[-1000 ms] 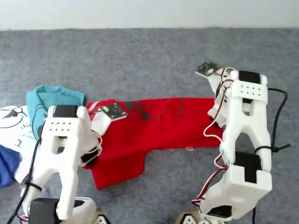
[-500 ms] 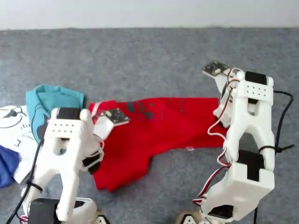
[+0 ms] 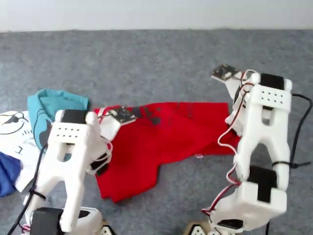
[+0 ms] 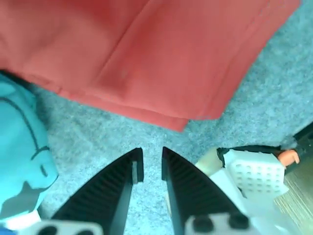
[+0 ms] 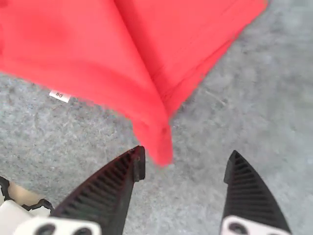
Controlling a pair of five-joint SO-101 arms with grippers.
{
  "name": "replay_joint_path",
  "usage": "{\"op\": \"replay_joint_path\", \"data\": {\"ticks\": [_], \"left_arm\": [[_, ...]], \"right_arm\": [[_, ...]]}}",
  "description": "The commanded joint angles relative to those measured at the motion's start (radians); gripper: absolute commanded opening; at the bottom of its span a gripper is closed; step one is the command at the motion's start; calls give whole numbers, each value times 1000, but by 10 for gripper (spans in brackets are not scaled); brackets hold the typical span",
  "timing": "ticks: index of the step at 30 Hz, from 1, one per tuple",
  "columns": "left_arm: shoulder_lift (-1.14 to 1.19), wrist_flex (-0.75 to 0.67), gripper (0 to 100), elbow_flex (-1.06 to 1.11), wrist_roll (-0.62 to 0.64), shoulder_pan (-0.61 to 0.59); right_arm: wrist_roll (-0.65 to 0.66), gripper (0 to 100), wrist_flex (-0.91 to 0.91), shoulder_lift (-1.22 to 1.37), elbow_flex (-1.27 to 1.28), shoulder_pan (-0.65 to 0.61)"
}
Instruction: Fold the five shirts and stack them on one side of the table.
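Progress looks early: the red shirt [image 3: 161, 132] lies across the middle of the bench [image 3: 146, 63], partly doubled over but far from a tidy fold. A teal shirt [image 3: 49, 105], a white shirt [image 3: 12, 129] and a blue shirt [image 3: 7, 174] sit heaped at the left edge, seemingly unfolded. The left gripper [image 4: 152, 156] hovers just off the red hem, fingers nearly together, holding nothing. The right gripper [image 5: 187, 156] hangs over the opposite corner, fingers wide apart, empty. Open grey surface runs from the shirt's far hem to the wall.

Four shirts [image 3: 166, 132] [image 3: 54, 105] [image 3: 12, 132] [image 3: 6, 174], two arms [image 3: 68, 156] [image 3: 261, 132]
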Motion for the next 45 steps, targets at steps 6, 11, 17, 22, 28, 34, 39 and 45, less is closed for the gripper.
{"op": "replay_joint_path", "data": {"ticks": [6,11,17,22,28,34,39,45], "left_arm": [[-20,-190,73,-1,163,38],[-20,-310,73,77,175,17],[-18,-451,75,140,150,-115],[38,-514,75,130,100,-192],[218,-448,51,-13,106,-215],[161,-273,18,-196,115,-167],[94,-199,45,-251,133,-92],[190,-324,77,-145,175,-74]], "right_arm": [[3,270,139,-354,-38,12],[-51,270,182,-532,5,39],[-120,270,182,-685,141,54],[-120,270,182,-788,250,54],[-120,270,182,-897,328,56],[-120,270,182,-932,361,56],[-120,270,180,-932,361,54],[-120,270,180,-932,361,54]]}}
